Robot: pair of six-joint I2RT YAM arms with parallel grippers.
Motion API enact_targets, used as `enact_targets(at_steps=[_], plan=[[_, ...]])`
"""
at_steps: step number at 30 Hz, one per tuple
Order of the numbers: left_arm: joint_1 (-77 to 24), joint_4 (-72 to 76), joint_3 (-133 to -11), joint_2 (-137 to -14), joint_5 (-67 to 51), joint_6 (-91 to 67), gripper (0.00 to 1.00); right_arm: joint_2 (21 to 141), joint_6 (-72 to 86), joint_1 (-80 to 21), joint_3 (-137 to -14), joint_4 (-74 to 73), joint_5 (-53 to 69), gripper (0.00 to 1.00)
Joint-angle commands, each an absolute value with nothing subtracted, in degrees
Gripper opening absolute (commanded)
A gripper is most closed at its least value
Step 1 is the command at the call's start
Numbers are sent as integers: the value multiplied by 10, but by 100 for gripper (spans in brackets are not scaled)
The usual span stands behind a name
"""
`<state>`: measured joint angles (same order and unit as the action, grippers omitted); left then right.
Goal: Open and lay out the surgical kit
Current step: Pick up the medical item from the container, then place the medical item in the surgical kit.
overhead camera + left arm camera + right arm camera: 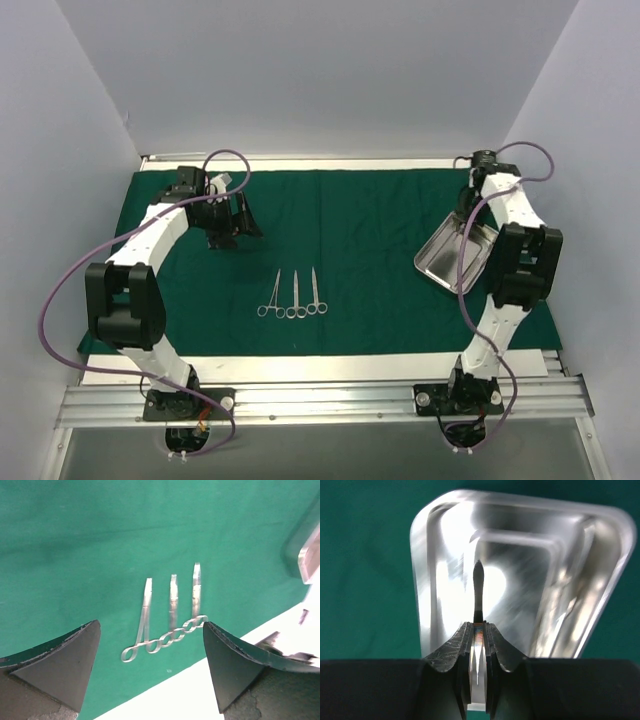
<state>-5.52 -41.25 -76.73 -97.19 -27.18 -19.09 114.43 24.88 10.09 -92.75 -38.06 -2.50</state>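
Observation:
The dark green drape (350,215) lies spread flat over the table. Three silver ring-handled instruments (293,296) lie side by side on its middle, rings toward the near edge; they also show in the left wrist view (172,610). My left gripper (232,225) is open and empty above the drape's back left (150,625). My right gripper (476,214) is shut on a slim metal instrument above the shiny steel tray (455,255), which rests on the drape's right side. In the right wrist view the fingers (479,630) pinch the instrument's ridged grip (530,570). The tray still holds some metal instruments.
A bare white table strip (320,368) runs along the drape's near edge, with an aluminium rail (320,402) in front of it. White enclosure walls close in left, right and back. Purple cables loop from both arms.

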Motion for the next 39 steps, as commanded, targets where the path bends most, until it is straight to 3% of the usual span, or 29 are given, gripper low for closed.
enact_targets(at_steps=[1,12,21,28,39], plan=[[-53,-376,-762,-946,-339,-241,93,1050,245,12,-947,-465,-10,0],[-109,-255,-635,-762,-417,-432,88,829,155,-266,-809,-365,164,0],[-177,-97,-641,-736,-517,-495,88,734,83,-304,-734,-347,377,0],[-211,-75,-667,-803,-564,-519,83,742,67,-367,-748,-351,378,0],[-250,-96,-651,-827,-568,-543,64,775,63,-410,-773,-351,324,0]])
